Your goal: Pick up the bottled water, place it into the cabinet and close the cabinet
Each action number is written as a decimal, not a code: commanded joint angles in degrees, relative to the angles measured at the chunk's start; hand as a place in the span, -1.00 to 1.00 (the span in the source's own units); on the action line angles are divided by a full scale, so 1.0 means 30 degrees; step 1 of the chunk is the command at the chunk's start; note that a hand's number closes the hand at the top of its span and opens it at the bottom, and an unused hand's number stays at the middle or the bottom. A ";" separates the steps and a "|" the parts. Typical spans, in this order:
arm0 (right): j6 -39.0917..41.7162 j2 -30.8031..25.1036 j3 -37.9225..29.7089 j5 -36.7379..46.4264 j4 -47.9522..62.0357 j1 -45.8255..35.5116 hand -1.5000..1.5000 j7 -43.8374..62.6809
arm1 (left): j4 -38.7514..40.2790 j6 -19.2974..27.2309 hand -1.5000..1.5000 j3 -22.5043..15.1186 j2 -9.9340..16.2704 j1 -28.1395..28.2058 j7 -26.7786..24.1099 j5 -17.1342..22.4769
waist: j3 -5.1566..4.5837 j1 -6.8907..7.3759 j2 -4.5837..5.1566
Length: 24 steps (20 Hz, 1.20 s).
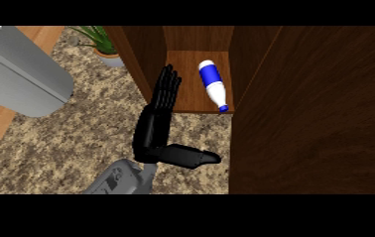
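One bottled water (pixel 212 84) lies inside the cabinet (pixel 293 132), just right of my left hand (pixel 157 127), fingers (pixel 167 85) straight, together, holding nothing.

The surface (pixel 66 132) is speckled brown stone. At the left stands a grey appliance (pixel 29 77), and behind it a green plant (pixel 99 37) in a pale pot (pixel 111 59).

White-and-blue bottle (pixel 212 84), dark brown wooden cabinet (pixel 307 107), speckled beige-brown counter (pixel 73 137), black robot hand (pixel 157 117)
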 commanded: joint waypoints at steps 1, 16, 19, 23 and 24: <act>0.1187 -0.1234 0.0927 0.0613 -0.3567 0.1143 1.00 0.1460 | -0.2876 0.0005 -1.00 -0.0078 0.1309 0.2037 0.0401 0.0134 | -0.0013 -0.0056 -0.0023; 0.0512 -0.0932 0.8649 0.4873 -0.4711 -0.0148 1.00 0.4183 | -0.7836 -0.0746 -1.00 0.0448 0.4698 0.7993 -0.0839 0.0112 | -0.0068 -0.0323 -0.0071; -0.0324 -0.0594 1.0663 0.5739 -0.5038 -0.0932 1.00 0.5574 | -0.7907 -0.1520 -1.00 0.0951 0.5278 0.8706 -0.1247 0.0510 | -0.0115 -0.0195 -0.0001; -0.1236 0.0203 1.3657 0.8053 -0.4908 -0.1832 1.00 0.7000 | -0.9080 -0.1418 -1.00 0.1186 0.5435 0.9716 -0.1651 0.0525 | -0.0094 -0.0139 0.0005; -0.1311 0.0589 1.4379 0.8780 -0.4576 -0.2388 1.00 0.6790 | -0.8995 -0.1746 -1.00 0.1893 0.5850 1.0031 -0.1695 0.1006 | -0.0117 -0.0100 -0.0036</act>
